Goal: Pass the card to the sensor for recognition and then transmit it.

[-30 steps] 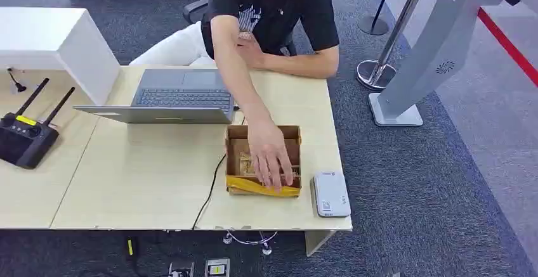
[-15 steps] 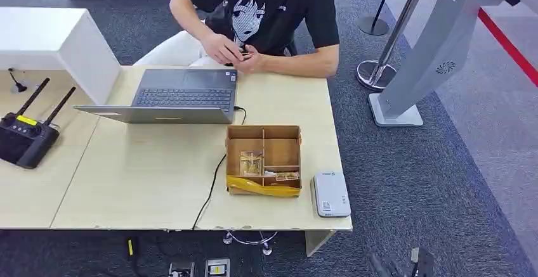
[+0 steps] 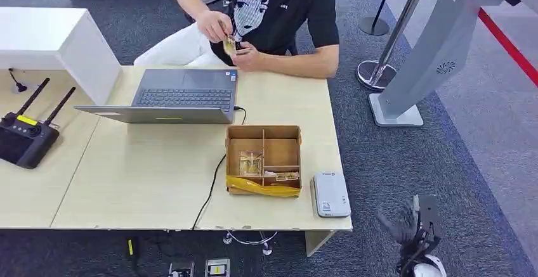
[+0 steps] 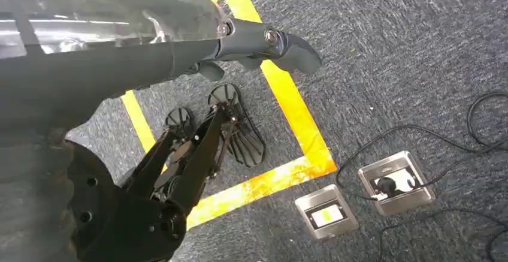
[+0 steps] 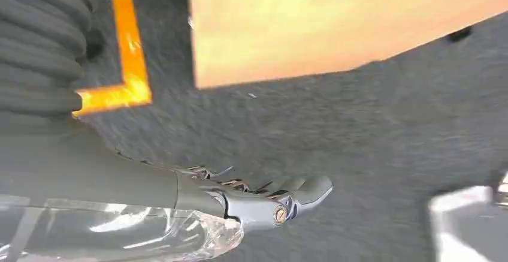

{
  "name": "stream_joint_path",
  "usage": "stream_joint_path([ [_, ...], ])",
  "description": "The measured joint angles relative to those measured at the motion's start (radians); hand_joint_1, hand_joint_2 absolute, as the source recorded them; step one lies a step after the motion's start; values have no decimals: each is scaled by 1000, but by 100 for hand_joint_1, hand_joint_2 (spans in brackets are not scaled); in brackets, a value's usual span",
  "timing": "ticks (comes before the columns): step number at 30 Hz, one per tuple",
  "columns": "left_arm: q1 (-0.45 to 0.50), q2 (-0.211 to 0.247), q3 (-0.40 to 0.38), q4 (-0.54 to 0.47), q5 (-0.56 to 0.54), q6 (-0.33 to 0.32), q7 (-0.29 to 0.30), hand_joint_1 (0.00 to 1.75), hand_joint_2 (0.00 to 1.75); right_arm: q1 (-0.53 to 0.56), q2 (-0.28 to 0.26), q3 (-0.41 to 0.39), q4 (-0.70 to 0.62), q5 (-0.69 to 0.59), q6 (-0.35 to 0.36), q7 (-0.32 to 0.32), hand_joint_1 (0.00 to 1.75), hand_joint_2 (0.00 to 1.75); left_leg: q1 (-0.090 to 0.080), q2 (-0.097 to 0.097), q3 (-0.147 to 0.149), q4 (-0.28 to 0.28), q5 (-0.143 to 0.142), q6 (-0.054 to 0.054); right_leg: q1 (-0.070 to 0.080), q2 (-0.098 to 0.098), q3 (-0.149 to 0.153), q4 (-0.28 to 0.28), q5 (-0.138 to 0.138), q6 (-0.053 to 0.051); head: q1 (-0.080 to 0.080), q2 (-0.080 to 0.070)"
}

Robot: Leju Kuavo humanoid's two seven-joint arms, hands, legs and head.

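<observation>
Now my right hand, empty with fingers apart, hangs below the desk edge, right of the box. Cards lie inside; I'd best rise and approach from above.

The card was a small yellowish thing, pinched upright in the person's hands beyond the far edge of my worktop, above the laptop. The sensor was a flat white box with rounded corners, lying near the worktop's front right corner, just beside the brown compartment box that held more yellowish cards.
</observation>
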Motion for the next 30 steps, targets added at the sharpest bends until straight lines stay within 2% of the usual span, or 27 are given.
stream_joint_path([
  [15,-13,7,-24,13,47,-2,-12,0,175,-70,-80,35,-306,379,-5,152,0,175,0,-2,0,0,1,1,0,-2,1,0,1,0,0,0],
  [26,-19,8,-35,23,72,-5,-18,0,175,-127,-124,90,-463,612,2,250,0,175,0,-2,0,0,1,1,0,-2,1,0,1,0,0,0],
  [30,-23,12,-47,27,85,-7,-21,0,175,-167,-147,129,-542,744,10,303,0,175,0,-2,0,0,2,1,0,-2,0,0,1,0,0,0],
])
